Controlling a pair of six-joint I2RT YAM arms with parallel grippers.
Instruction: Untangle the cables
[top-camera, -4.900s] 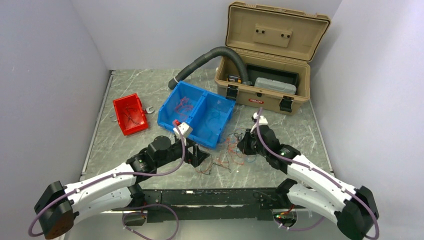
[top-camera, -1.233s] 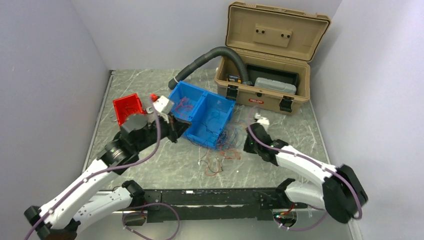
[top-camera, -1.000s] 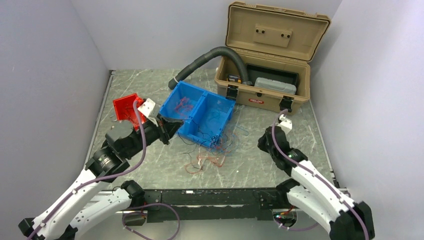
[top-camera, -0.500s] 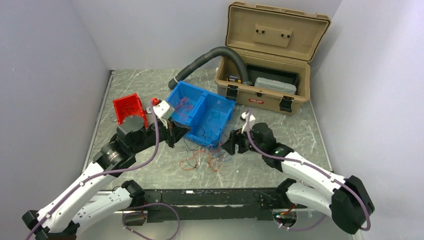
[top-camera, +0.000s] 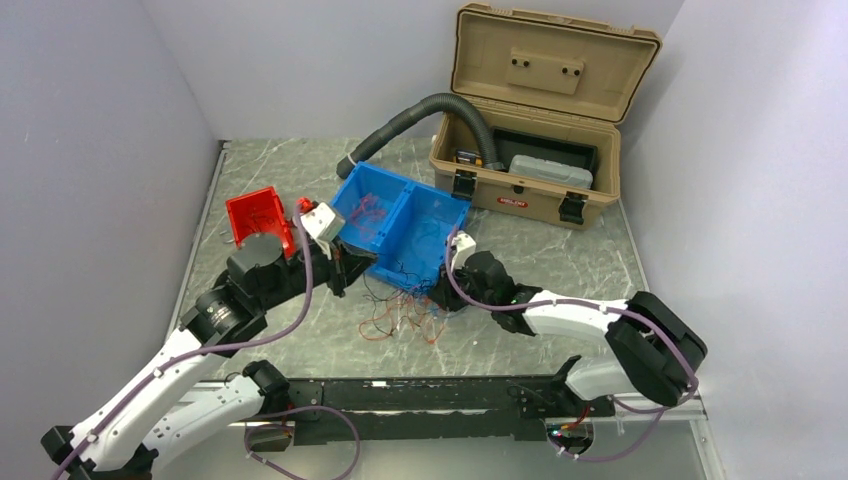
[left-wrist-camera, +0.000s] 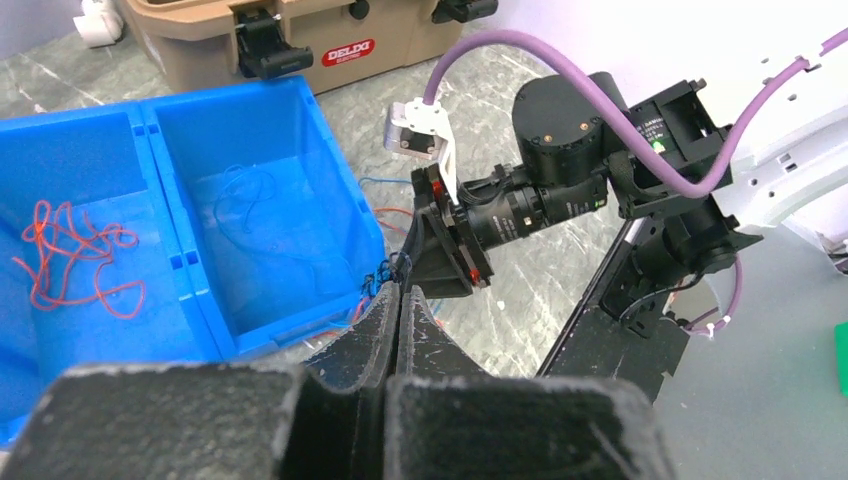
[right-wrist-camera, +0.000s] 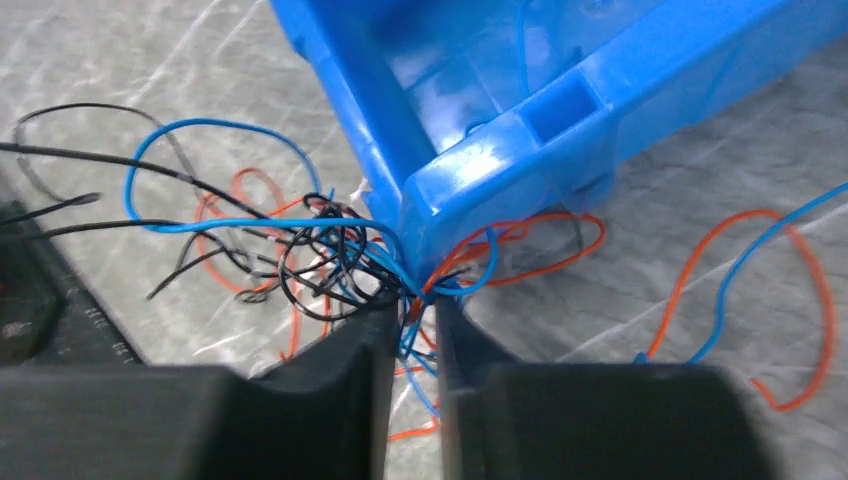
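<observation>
Top view
- cables (top-camera: 400, 315): a loose red, blue and black tangle on the table (top-camera: 560, 260), touching the near wall of the blue bin (top-camera: 415, 185), between the two grippers.
- left gripper (top-camera: 345, 270): just left of the tangle, high above the bin's near left corner.
- right gripper (top-camera: 440, 295): at the tangle's right edge, low on the table.
- risk: if both grippers pull at once they may drag the whole tangle instead of parting it.

Left wrist view
- left gripper (left-wrist-camera: 398, 300): fingers pressed together. Whether a strand is caught between them cannot be told.
- sorted strands: red ones lie in the bin's left compartment and a blue one in the right.
- risk: if the fingers have closed on nothing, a pull frees no wire. The bin is well below them, so a level sweep would pass over it.

Right wrist view
- right gripper (right-wrist-camera: 412, 330): fingers a narrow slit apart, with blue and red strands running through the gap, not yet clamped.
- knot (right-wrist-camera: 340, 260): black and blue loops bunched against the bin's corner, just left of the fingers.
- risk: closing here would catch several colours at once, and pulling would then tighten the knot. Strands hooked on the corner could snag or tip the bin.
</observation>
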